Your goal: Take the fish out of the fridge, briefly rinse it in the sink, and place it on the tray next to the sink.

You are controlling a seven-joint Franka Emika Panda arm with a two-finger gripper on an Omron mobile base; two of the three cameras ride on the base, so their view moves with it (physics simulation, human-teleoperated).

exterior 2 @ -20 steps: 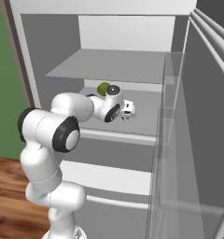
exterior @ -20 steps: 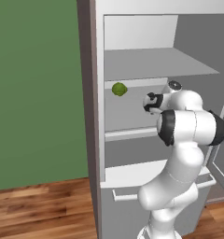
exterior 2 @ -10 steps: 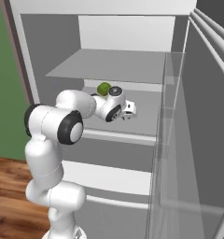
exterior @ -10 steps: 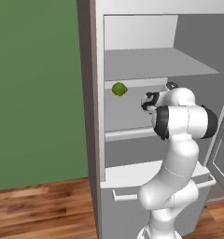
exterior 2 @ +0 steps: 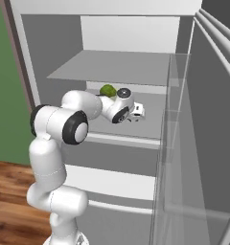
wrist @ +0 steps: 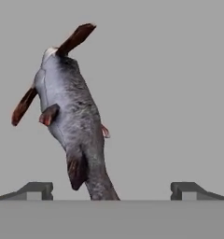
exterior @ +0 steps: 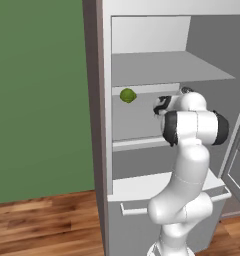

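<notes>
I have the hand [wrist: 112, 191] inside the fridge [exterior: 104, 150], fingers spread wide and empty. The fish [wrist: 72, 116] lies just ahead, between the fingertips. Step: the pick. Next I advance, then close on its body.

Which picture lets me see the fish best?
The hand view: the grey fish with reddish-brown fins lies right in front of the open gripper. In both base views the arm reaches into the fridge and hides the fish.

Round green ball-like item [exterior: 128, 95], perhaps a lime; green wall [exterior: 39, 95]; wooden floor [exterior: 42, 225]
</notes>
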